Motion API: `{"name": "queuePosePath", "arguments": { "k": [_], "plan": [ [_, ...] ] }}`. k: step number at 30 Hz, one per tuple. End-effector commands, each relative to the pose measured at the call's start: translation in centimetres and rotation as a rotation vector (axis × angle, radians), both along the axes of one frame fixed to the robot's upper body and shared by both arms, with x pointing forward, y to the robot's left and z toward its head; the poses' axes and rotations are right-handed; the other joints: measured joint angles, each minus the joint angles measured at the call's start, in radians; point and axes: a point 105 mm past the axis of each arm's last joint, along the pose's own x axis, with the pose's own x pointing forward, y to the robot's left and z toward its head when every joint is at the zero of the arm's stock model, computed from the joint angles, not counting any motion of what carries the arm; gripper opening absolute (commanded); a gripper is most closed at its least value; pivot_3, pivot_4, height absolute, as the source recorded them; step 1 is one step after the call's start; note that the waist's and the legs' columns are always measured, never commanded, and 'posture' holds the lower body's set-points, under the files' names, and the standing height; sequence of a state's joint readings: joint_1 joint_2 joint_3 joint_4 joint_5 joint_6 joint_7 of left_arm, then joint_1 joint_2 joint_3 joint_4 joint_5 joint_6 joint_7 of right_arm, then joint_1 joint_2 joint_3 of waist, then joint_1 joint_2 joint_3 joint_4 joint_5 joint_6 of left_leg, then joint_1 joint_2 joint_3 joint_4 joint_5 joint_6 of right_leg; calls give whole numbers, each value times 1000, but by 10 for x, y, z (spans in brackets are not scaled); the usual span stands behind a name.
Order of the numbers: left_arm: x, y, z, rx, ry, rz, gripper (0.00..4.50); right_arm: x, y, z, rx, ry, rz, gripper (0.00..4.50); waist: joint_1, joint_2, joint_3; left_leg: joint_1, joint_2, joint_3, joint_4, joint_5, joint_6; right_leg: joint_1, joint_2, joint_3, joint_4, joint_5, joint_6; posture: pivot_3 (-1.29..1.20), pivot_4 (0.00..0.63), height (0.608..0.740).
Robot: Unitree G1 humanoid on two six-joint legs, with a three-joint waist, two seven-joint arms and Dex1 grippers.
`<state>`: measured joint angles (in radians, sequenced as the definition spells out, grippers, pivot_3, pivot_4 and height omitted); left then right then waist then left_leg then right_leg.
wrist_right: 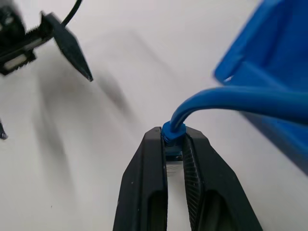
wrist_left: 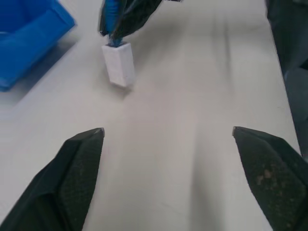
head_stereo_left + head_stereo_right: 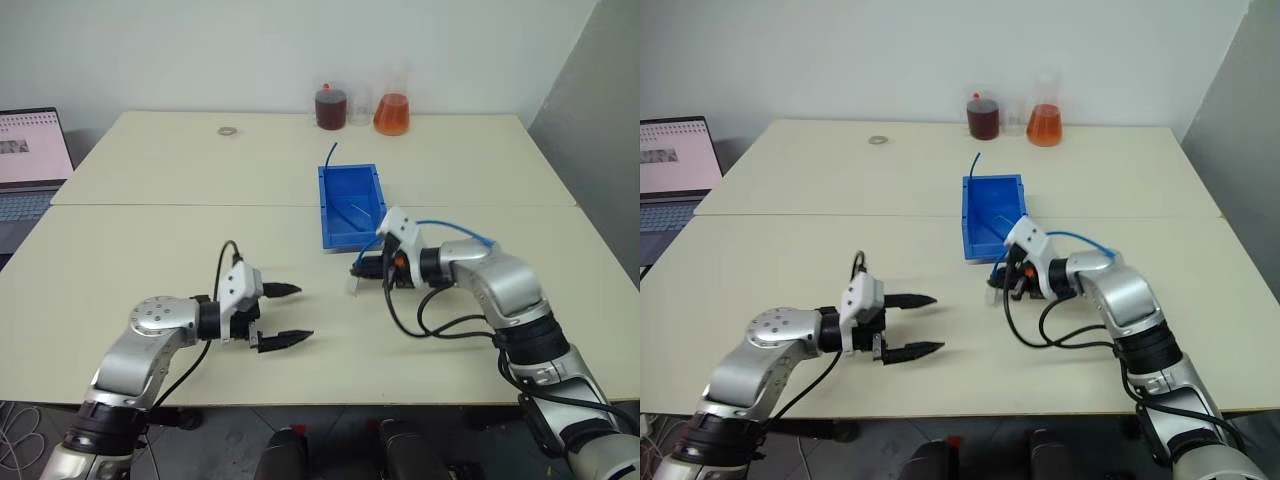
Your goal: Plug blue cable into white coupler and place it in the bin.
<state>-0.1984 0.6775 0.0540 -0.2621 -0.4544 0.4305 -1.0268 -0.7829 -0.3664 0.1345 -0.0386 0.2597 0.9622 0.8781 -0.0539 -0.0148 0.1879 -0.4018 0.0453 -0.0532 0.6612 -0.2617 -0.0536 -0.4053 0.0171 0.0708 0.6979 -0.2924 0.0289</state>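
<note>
My right gripper (image 3: 360, 270) is shut on the plug end of the blue cable (image 1: 226, 98), just in front of the bin (image 3: 350, 205). The white coupler (image 2: 119, 64) sits on that plug below the right gripper's fingertips (image 2: 126, 19), close over the tabletop. The cable arcs back over my right wrist (image 3: 455, 228). A thin blue end sticks up behind the bin's far left corner (image 3: 330, 155). My left gripper (image 3: 302, 313) stands wide open and holds nothing, a hand's width left of the coupler, with its fingers (image 2: 79, 168) pointing toward it.
Two flasks, one with dark red liquid (image 3: 331, 107) and one with orange liquid (image 3: 392, 113), stand at the table's far edge. A small ring (image 3: 228, 131) lies at the back left. A laptop (image 3: 30, 160) sits off the left edge. Black wires (image 3: 440, 325) loop beside my right arm.
</note>
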Motion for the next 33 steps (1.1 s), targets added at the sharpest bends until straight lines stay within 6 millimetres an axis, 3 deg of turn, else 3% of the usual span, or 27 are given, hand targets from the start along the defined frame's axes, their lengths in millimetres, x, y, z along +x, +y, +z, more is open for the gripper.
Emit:
{"name": "queuePosePath", "arguments": {
  "k": [1,5,10,11,13,19,20,21,27,30,33],
  "plan": [
    [10,-5,50,-111,-147,151,4479,23,2,59,108,-106,-96,176,-1,0,0,0,0,0,0,0,0,0,0,0,0,2,-3,0,150,740],
    [19,-17,66,-176,-189,229,4479,56,5,70,124,-104,-186,176,-3,-1,0,1,0,0,-2,0,0,0,0,0,-1,2,-3,0,150,740],
    [30,-17,63,-180,-188,329,4479,89,5,64,71,-127,-248,176,-3,-1,0,0,-1,3,-2,0,0,0,-1,1,-2,2,-4,0,150,740],
    [31,-15,61,-178,-187,352,4500,92,7,63,73,-121,-250,875,-3,-1,0,0,-2,3,-3,0,0,-1,-1,1,-3,2,-4,0,150,740],
    [31,-12,59,-184,-187,382,4500,95,11,62,78,-111,-244,1345,-3,-1,0,0,-1,3,-4,0,0,-1,-1,1,-3,2,-4,0,150,740],
    [27,-13,56,-192,-181,393,4500,100,14,59,72,-116,-242,2718,-3,-1,0,0,-1,3,-8,0,0,-2,-2,1,-5,2,-4,0,150,740],
    [27,-12,56,-189,-180,393,4500,101,12,60,71,-119,-248,2761,-3,-1,0,0,-1,3,-8,0,0,-2,-2,1,-5,2,-4,0,150,740],
    [27,-12,56,-189,-179,393,4500,102,9,61,69,-127,-257,3152,-3,-1,0,0,-1,3,-8,0,0,-2,-2,1,-6,2,-4,0,150,740],
    [28,-12,56,-190,-174,388,4500,109,-14,74,56,-190,-342,4370,-3,-1,0,0,-1,3,-9,0,0,-2,-2,1,-6,2,-4,0,150,740],
    [28,-11,58,-196,-180,396,4500,102,-30,81,40,-243,-346,4487,-1,-1,0,0,-1,4,-9,0,-1,-2,-2,1,-6,2,-4,0,150,740],
    [30,0,60,-219,-183,476,4500,72,-47,89,87,-317,-327,4487,9,-1,0,0,-1,3,-11,0,-1,-1,-3,0,-8,2,-4,0,150,740]
  ]
}}
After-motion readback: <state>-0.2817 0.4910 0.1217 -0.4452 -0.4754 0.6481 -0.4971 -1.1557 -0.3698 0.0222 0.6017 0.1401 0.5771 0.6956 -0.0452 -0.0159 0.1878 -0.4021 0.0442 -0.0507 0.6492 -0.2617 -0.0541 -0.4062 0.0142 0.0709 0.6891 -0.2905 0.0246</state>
